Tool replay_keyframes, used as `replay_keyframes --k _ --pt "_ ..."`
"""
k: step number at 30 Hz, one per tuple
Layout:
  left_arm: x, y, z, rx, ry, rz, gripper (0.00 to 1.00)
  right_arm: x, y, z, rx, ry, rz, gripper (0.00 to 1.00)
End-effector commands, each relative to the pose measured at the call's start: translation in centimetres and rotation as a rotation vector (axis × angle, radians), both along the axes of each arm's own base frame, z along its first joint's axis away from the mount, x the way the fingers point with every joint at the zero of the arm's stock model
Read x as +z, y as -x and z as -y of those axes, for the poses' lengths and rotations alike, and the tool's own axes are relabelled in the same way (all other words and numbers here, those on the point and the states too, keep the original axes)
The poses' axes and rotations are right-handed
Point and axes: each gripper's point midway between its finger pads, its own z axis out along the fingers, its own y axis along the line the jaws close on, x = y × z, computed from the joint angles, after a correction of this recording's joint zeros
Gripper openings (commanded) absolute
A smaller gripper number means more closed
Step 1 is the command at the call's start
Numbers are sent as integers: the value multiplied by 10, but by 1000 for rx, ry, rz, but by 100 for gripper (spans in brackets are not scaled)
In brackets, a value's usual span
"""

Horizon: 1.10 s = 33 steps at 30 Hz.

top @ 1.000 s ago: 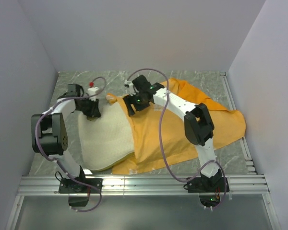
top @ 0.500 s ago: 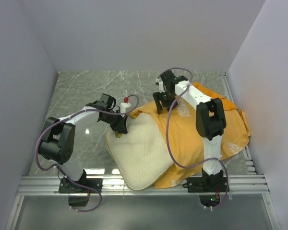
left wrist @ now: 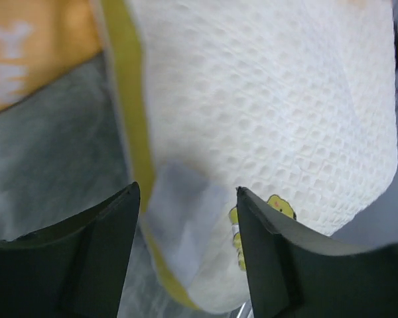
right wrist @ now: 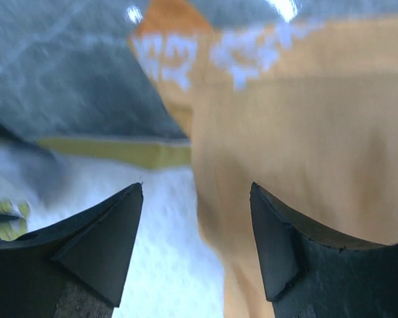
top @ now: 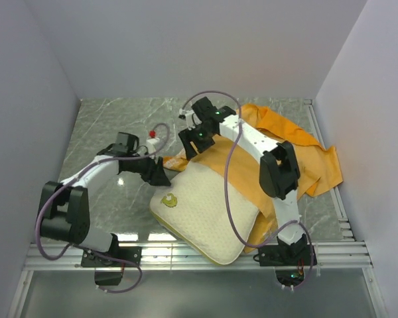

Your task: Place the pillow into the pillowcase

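Half a second back my left gripper was closed down at the pillow's corner. Now its jaws stand apart with nothing pinched between them. In the left wrist view the white tag and the yellow edge lie loose beyond the fingers. The arm has also backed off a little toward the left of the overhead frame, so it sits just beside the pillow's upper left corner and has no hold on it.

The pillow lies in the lower centre of the overhead frame on the grey table, and most of it is bare. A small yellow-green mark shows on its left part. The orange pillowcase is bunched at the upper right and covers only the pillow's right margin. It covers less than it did half a second ago, when it lay over the pillow's right side.

My right gripper has swung left to the upper centre, over the line where orange cloth meets cream. Its jaws are wide, and though the wrist view is blurred, I see no cloth caught between them.

I judge that the case has slid back and little of the pillow is in. Neither arm has a hold, so I would need a fresh grip on the case's mouth before pushing again.
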Motion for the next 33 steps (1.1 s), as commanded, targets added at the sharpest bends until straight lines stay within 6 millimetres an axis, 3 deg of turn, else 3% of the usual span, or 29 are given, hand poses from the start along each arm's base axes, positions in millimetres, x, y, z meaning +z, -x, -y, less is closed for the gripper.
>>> replay_keyframes --k 1,4,6,10,12,13,15,17,18,21,23,26,30,33 --pt "29 -21 -18 142 84 65 67 51 -6 49 -33 -40 149 73" --pt "25 -33 -27 245 63 67 73 55 6 53 21 19 225 75" --pt "24 -51 -33 296 35 124 75 51 5 52 32 66 254 75" --pt "12 -89 -40 379 30 67 73 46 6 37 66 141 294 72" --pt "14 -107 -40 384 38 53 73 46 20 29 86 127 275 72" --pt "-2 -113 -39 385 27 7 73 45 35 30 98 111 247 75" --pt "-16 -124 -35 383 36 -39 74 42 57 21 139 109 257 80" --pt "-24 -131 -32 380 48 -75 75 34 77 26 178 153 289 86" --pt "-31 -136 -30 379 55 -104 75 37 89 15 231 145 339 87" --pt "-34 -146 -23 362 89 -125 75 18 96 11 293 233 426 91" --pt "-37 -151 -22 365 90 -132 75 11 85 11 275 289 471 93" --pt "-43 -156 -17 367 95 -149 75 -6 75 4 252 363 406 93" --pt "-62 -148 -9 356 74 -196 71 -40 91 8 264 398 277 93" --pt "-73 -141 -2 334 62 -234 64 -73 112 25 283 429 132 81"
